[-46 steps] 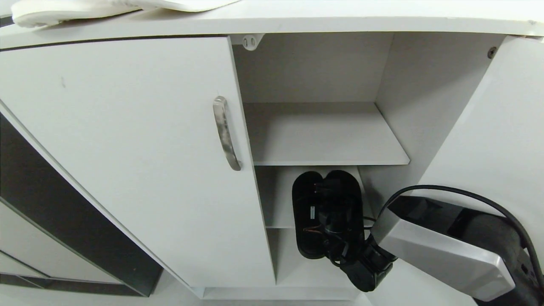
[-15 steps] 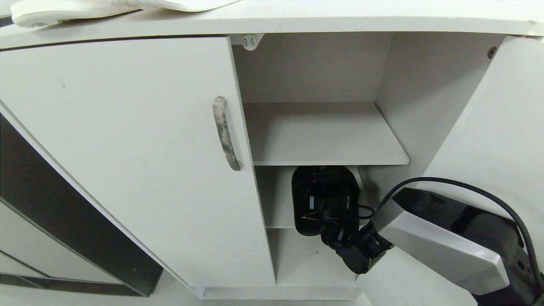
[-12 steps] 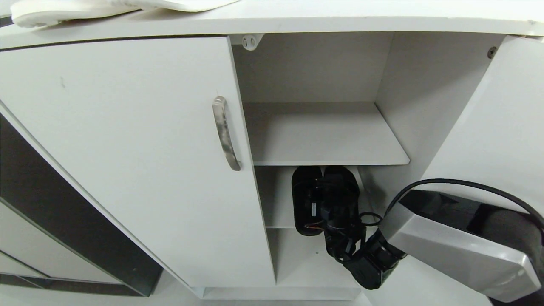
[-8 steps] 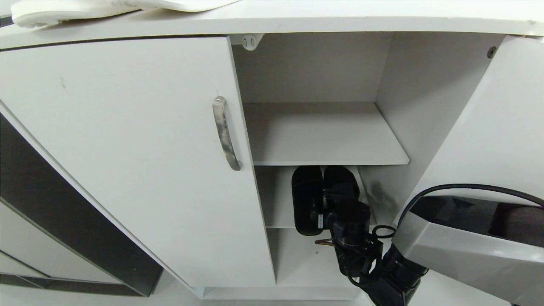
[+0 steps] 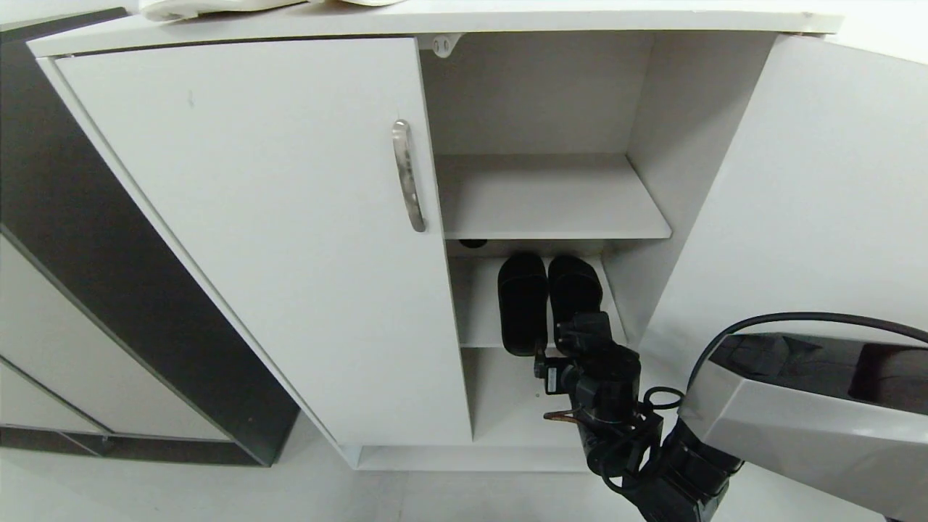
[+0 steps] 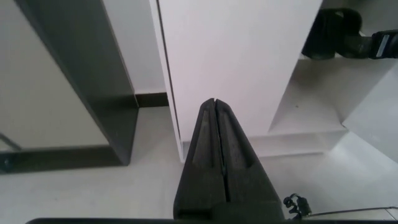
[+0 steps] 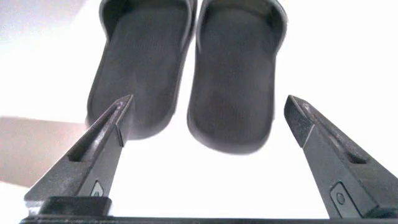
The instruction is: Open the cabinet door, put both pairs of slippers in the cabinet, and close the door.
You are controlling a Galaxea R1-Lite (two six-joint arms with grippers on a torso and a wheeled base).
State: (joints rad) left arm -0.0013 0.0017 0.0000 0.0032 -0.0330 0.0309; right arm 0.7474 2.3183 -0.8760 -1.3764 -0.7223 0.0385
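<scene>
Slippers front-to-back, toes twd rear.

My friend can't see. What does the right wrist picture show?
Two black slippers lie side by side on a white shelf. The right end effector is open in front of them, its fingers spread wide, holding nothing.

You dropped the black slippers on the cabinet shelf, then backed your right claw out, open.

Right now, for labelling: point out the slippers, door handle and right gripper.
slippers (image 5: pixel 522 304), head view, left slipper's footbed.
door handle (image 5: pixel 407 177), head view, mid-bar.
right gripper (image 7: pixel 208 102), right wrist view, between fingertips.
</scene>
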